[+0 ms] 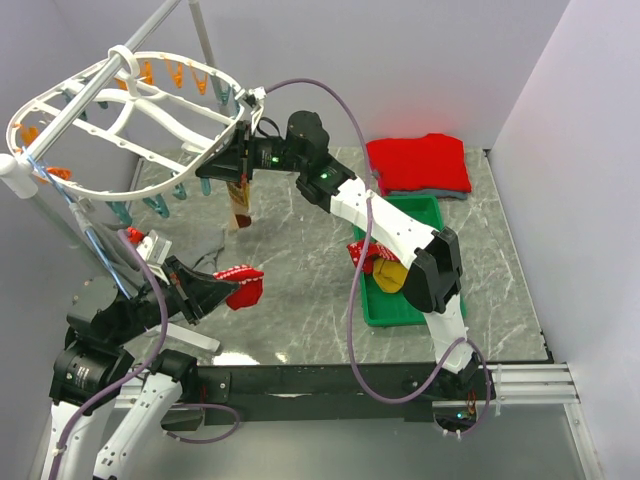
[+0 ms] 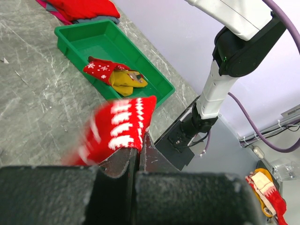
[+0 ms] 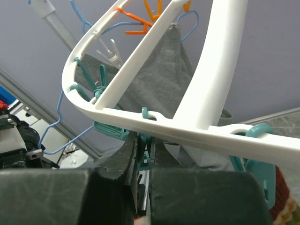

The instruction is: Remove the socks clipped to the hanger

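1. The hanger [image 3: 197, 133] stands raised at the far left, and the right gripper [image 3: 144, 159] presses in under its near-right rim. A push or pull from that arm could swing or tip the whole rack, so the clip slides out of the fingers.
2. The green tray [image 2: 105, 44] sits at the right and already holds a red sock [image 2: 101, 69] and a yellow sock [image 2: 124, 79]. The right arm stretches across above it towards the hanger, so the left arm could hit that arm on its way to the tray.
3. The patterned red sock [image 2: 122, 124] is off the hanger and is pinched by one edge in the clenched left gripper [image 2: 138, 154], above the table [image 1: 300, 230] at the near left. With so little cloth held, a quick swing might shake it loose short of the tray.
4. A brownish sock [image 1: 241, 205] hangs from the near-right rim, just below the right gripper. If its clip opens with nothing holding the sock, it would fall to the table rather than into the tray.
5. The teal clip [image 3: 146, 149] lies between the right jaws, which look drawn tight on it. A squeeze that is off-centre may twist the clip without opening it, or snap it off the rim.
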`<move>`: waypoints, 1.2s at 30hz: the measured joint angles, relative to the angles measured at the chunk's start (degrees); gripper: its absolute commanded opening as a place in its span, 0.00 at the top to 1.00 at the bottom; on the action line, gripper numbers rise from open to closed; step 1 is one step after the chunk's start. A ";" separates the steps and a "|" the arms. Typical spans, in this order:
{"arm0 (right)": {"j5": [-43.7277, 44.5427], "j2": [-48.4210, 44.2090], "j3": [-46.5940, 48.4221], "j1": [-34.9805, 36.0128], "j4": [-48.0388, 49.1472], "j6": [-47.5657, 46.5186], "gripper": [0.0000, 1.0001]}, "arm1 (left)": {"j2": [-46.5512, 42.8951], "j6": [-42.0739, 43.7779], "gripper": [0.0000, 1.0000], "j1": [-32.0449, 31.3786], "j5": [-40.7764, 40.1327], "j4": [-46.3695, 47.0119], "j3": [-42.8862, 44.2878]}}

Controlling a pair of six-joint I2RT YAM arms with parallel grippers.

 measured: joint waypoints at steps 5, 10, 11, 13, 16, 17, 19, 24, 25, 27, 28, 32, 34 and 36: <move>0.42 0.00 0.00 0.00 -1.09 -0.48 0.68 | -0.09 -0.17 0.99 0.00 -0.04 -0.22 0.00; 2.64 -0.48 -0.55 0.31 -5.55 -3.91 0.23 | -0.20 -0.20 0.99 0.00 -0.04 -0.42 0.00; 3.39 -0.83 -1.03 0.44 -6.99 -4.83 0.21 | -0.20 -0.17 0.99 0.00 -0.07 -0.42 0.00; 4.57 -1.90 -2.73 0.52 -9.18 -6.56 0.01 | -0.20 -0.13 0.99 0.00 -0.11 -0.48 0.00; 6.01 -4.20 -6.14 0.61 -12.04 -8.37 0.00 | -0.20 0.02 0.99 0.00 -0.13 -0.68 0.00; 6.29 -5.25 -7.48 0.66 -13.18 -9.01 0.00 | -0.20 0.07 0.99 0.00 -0.17 -0.79 0.00; 7.21 -7.23 -10.01 0.70 -14.62 -10.25 0.00 | -0.20 0.09 0.99 0.00 -0.31 -0.83 0.00; 8.83 -15.52 -18.95 0.76 -18.36 -13.77 0.00 | -0.04 0.24 0.99 0.00 -0.57 -0.83 0.00; 8.87 -17.62 -20.92 0.76 -18.91 -14.67 0.00 | 0.04 0.28 0.99 0.00 -0.57 -0.87 0.00; 8.68 -21.73 -24.85 0.76 -19.82 -16.63 0.00 | 0.31 0.33 0.99 0.00 -0.57 -0.92 0.00; 8.33 -23.82 -26.71 0.76 -20.35 -17.55 0.00 | 0.44 0.37 0.99 0.00 -0.57 -1.01 0.00; 5.51 -31.01 -33.55 0.76 -21.03 -20.39 0.00 | 0.76 0.98 0.99 0.00 -0.59 -1.27 0.00; 3.04 -33.99 -36.94 0.76 -19.93 -21.00 0.02 | 0.81 1.38 0.99 0.00 -0.57 -1.25 0.00; -0.20 -36.44 -40.70 0.85 -17.59 -20.92 0.06 | 0.81 1.57 0.99 0.00 -0.52 -1.22 0.00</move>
